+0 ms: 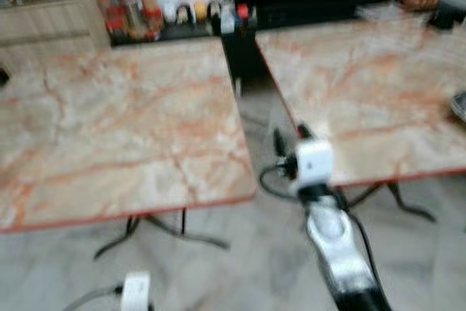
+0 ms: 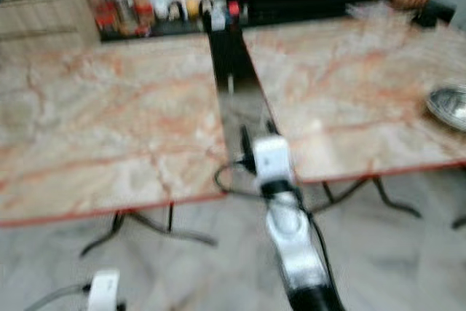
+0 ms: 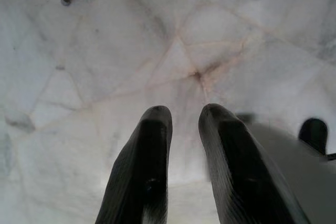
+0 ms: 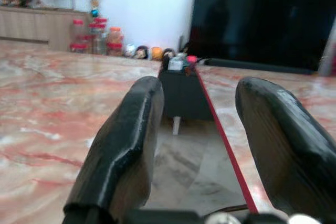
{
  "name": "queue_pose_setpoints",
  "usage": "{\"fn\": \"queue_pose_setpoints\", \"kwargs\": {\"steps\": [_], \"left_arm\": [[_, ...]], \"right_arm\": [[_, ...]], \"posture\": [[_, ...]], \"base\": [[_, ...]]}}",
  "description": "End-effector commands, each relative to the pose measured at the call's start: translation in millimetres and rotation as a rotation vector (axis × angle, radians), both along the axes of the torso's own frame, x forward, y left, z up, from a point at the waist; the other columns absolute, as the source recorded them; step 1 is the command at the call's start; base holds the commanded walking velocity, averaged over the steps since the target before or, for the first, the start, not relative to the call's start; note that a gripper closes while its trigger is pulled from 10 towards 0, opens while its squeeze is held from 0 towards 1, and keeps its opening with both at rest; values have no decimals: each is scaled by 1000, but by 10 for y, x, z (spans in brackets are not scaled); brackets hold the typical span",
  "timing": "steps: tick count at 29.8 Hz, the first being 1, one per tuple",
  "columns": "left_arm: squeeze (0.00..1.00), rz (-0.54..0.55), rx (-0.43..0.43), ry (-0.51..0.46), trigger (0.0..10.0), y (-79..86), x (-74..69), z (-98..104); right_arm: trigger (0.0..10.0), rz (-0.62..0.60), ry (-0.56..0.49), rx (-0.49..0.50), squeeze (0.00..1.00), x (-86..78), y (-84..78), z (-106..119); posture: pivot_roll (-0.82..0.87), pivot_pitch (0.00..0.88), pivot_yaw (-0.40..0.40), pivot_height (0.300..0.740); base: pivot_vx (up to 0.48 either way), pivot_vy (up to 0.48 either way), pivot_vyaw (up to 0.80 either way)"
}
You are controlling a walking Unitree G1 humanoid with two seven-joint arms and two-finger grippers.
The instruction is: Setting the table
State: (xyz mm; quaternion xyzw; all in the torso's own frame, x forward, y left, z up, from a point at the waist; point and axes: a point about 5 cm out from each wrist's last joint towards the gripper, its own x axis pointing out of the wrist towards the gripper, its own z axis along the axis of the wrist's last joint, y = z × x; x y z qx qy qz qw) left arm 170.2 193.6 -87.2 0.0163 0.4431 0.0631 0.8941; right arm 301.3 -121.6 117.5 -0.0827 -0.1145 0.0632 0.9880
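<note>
Nearest the head camera, the right arm reaches forward over the pale marble floor [image 1: 277,267], its right hand [image 4: 197,145] held at the gap between two marble-topped desks, its fingers [image 4: 123,145] spread wide with nothing between them. Low at the robot's left, the left hand [image 3: 184,124] hangs pointing down at the floor, its fingers a narrow gap apart and empty, near a dark curved foot of a desk's base. One desk [image 1: 109,129] stands to the left and the other desk [image 1: 378,85] to the right, both with pink-veined tops edged in red. At the far right edge of the right desk lies a metal bowl [image 2: 450,105], blurred. Beyond the desks are red-lidded jars [image 1: 127,9], a row of small figurines on a low black shelf, a wooden cabinet [image 1: 44,20] and a large black television [image 4: 262,19] against the white wall.
</note>
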Motion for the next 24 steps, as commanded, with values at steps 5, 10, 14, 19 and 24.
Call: {"fn": "queue_pose_setpoints", "kwargs": {"steps": [5,10,14,19,24], "left_arm": [[0,13,18,0,10000,81,-1,12],[0,15,18,-2,10000,81,-1,12],[0,15,18,-1,10000,82,-3,11],[0,14,18,1,10000,81,-8,9],[0,15,19,0,10000,82,-9,8]], "right_arm": [[10000,22,-15,6,0,25,75,42],[10000,20,-11,1,0,27,64,25],[10000,15,-2,-1,0,27,47,-3],[10000,8,19,-14,0,12,5,-78],[10000,3,34,-24,0,-7,-17,-130]], "posture": [[-81,0,39,732],[-81,0,38,732],[-82,0,38,732],[-82,0,38,732],[-81,0,38,732]], "base": [[0,431,0],[0,434,0],[0,431,0],[0,428,0],[0,428,0]]}}
